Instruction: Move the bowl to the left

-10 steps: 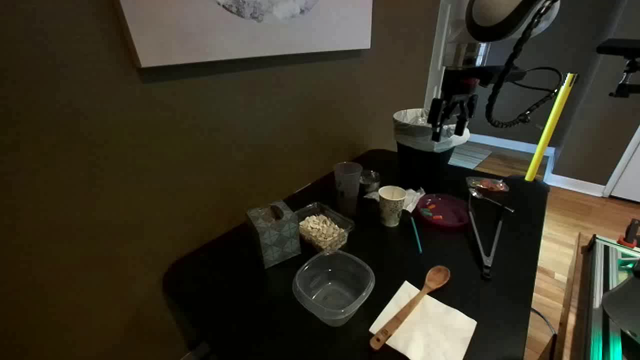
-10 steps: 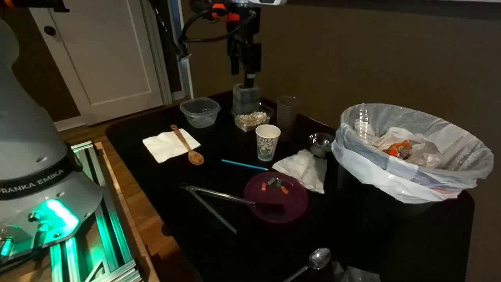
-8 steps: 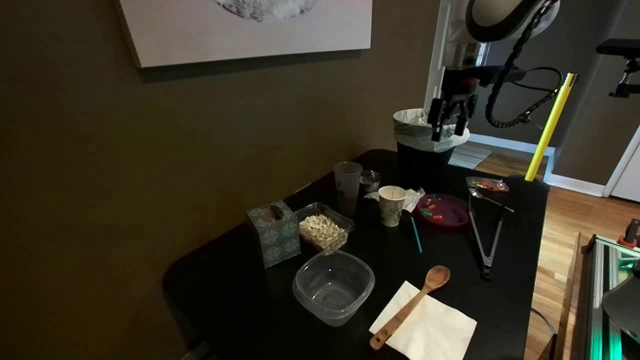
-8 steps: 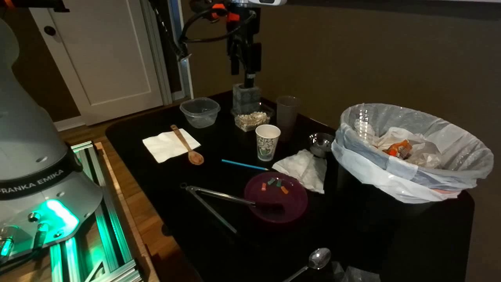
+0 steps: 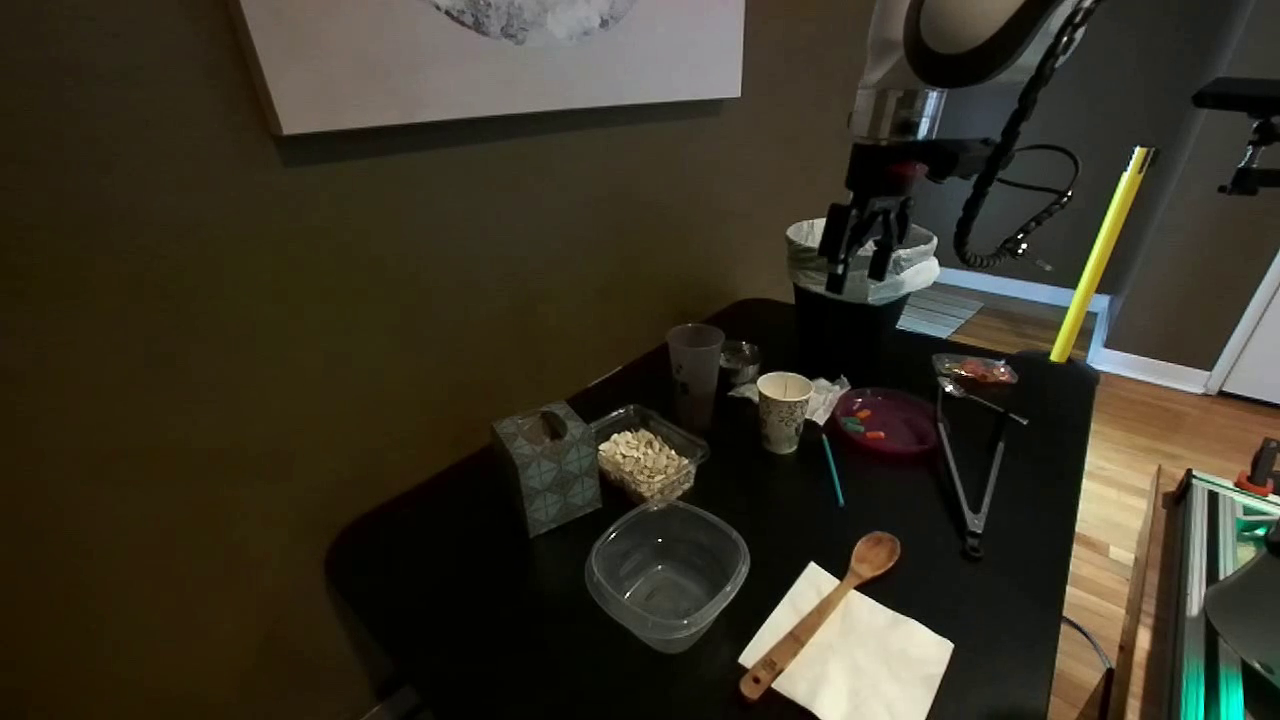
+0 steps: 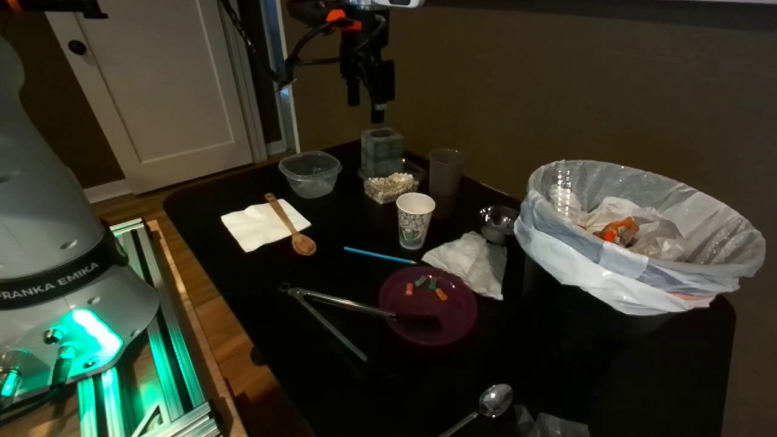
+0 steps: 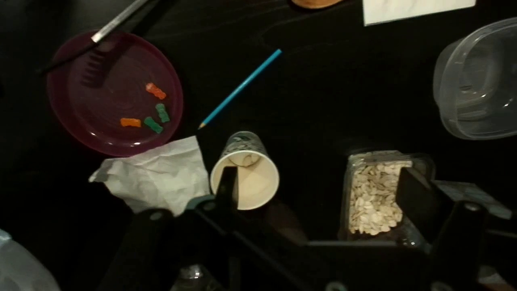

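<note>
pincer [image 7: 318, 178] nearest the wrist camera: spread wide, nothing in its grasp, hanging well above the counter [image 7: 343, 93]. step in hand, as i judge it: approach. no grip made, bowl not yet lifted.

just past it in the wrist view: one side overlaps the paper cup [image 7: 255, 178], the other hides part of the bowl [image 5: 682, 442].

bowl: squarish clear dish of pale flakes [image 5: 642, 462], level on the counter. tissue box [image 5: 558, 478] just beside it, touching or not, cannot tell. plastic cup [image 5: 694, 372] near it on another side.

next move calls for: shift across to centre on the bowl, then descend with one side inside the rim and one outside, picking a wall away from those neighbours. squeeze lightly; the wall probably flexes, and tilting would likely spill flakes. then carry left; whose left, the task does not say.

farther: clear square container [image 5: 668, 575], larger, apart from the bowl in the wrist view; then wooden spoon [image 5: 825, 610] on a white napkin [image 5: 880, 660].

farthest: purple plate [image 6: 459, 306] and lined bin [image 5: 850, 330], both probably out of play.
</note>
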